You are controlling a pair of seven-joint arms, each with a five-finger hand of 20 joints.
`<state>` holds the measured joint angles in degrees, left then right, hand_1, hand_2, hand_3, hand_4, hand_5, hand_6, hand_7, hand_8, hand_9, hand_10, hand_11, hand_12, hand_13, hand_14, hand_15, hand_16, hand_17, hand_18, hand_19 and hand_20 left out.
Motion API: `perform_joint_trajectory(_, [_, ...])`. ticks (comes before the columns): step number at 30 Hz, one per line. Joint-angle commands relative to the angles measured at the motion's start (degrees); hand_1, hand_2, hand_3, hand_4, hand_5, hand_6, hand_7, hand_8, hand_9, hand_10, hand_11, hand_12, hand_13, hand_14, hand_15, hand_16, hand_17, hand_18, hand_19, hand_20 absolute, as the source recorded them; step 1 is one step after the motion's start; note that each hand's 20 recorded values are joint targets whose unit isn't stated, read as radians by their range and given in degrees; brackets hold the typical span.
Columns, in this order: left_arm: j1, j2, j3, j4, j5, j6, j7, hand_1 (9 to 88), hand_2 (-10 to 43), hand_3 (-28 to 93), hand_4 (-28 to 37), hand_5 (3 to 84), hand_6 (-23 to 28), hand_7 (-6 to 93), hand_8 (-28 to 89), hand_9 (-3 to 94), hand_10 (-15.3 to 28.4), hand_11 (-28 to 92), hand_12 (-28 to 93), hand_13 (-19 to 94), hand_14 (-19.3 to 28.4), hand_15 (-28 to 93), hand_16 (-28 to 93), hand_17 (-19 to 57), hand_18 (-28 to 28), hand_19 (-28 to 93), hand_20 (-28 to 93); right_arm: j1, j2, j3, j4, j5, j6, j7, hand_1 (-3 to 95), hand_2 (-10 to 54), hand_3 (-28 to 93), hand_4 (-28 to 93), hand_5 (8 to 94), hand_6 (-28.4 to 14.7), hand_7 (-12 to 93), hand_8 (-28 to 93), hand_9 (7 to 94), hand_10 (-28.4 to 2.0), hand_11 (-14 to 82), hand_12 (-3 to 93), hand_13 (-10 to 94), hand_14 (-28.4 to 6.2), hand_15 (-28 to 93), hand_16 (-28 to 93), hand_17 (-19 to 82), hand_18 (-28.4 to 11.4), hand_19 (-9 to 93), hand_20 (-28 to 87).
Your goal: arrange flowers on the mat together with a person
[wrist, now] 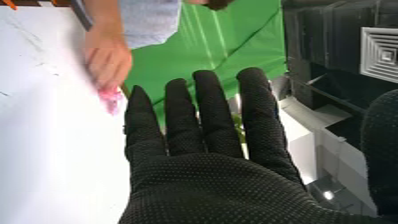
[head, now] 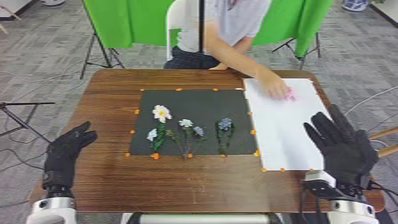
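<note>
Head view: black-gloved left hand (head: 63,154) and right hand (head: 345,155), fingers apart; upper right, person's hand (head: 273,86) touches seemingly one pink flower (head: 290,94).

Bright, even indoor light covers the wooden table (head: 187,187) in the head view, with soft shadows and a faint sheen on the wood. The dark mat (head: 213,102) is matte, without glare. To its right, the white sheet (head: 289,135) is the brightest surface, its detail nearly washed out. In the right wrist view, the sheet glares and a soft grey shadow borders the person's forearm (head: 233,59); pale streaks cross the green cloth (wrist: 253,42), and a small light (wrist: 329,195) shines among darker surroundings.
</note>
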<state>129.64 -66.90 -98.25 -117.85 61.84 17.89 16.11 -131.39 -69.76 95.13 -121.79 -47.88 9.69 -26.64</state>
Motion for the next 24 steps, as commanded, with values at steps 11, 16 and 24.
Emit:
perform_joint_trajectory(11, [0.56, -0.33, 0.06, 0.03, -0.21, -0.48, -0.29, 26.2, -0.5, 70, -26.5, 50.3, 5.6, 10.5, -6, 50.8, 14.8, 19, 12, 44, 17.2, 14, -1, 13.1, 11.1, 4, 20, -0.04, 0.0, -0.08, 0.07, -0.43, 0.55, -0.13, 2.9, 4.5, 77, -19, 41.0, 0.3, 9, -9, 41.4, -13.8, 4.3, 9.3, 30, -11.1, 11, 6, 19, -14.5, 1, 26])
perform_joint_trajectory(16, [0.72, -0.4, -0.02, -0.02, -0.16, -0.54, -0.34, 26.2, -0.5, 70, -26.5, 50.3, 5.6, 10.5, -6, 50.8, 14.8, 19, 12, 43, 17.2, 14, -1, 13.0, 11.1, 4, 20, -0.22, 0.02, -0.01, 0.08, -0.42, 0.36, 0.09, 2.9, 4.5, 78, -19, 41.3, 0.2, 9, -9, 41.5, -13.8, 4.4, 9.3, 30, -11.1, 11, 6, 19, -14.7, 1, 26])
perform_joint_trajectory(24, [0.58, -0.31, -0.11, 0.09, -0.1, -0.63, -0.24, 26.3, -0.5, 69, -26.5, 50.2, 5.5, 10.5, -6, 50.7, 14.7, 19, 12, 43, 17.2, 14, -1, 13.0, 11.2, 5, 20, 0.21, 0.15, -0.18, 0.26, -0.46, -0.22, 0.34, 2.8, 4.7, 77, -19, 41.9, 0.2, 9, -9, 41.6, -13.9, 4.4, 9.4, 31, -11.3, 11, 6, 19, -14.8, 1, 26])
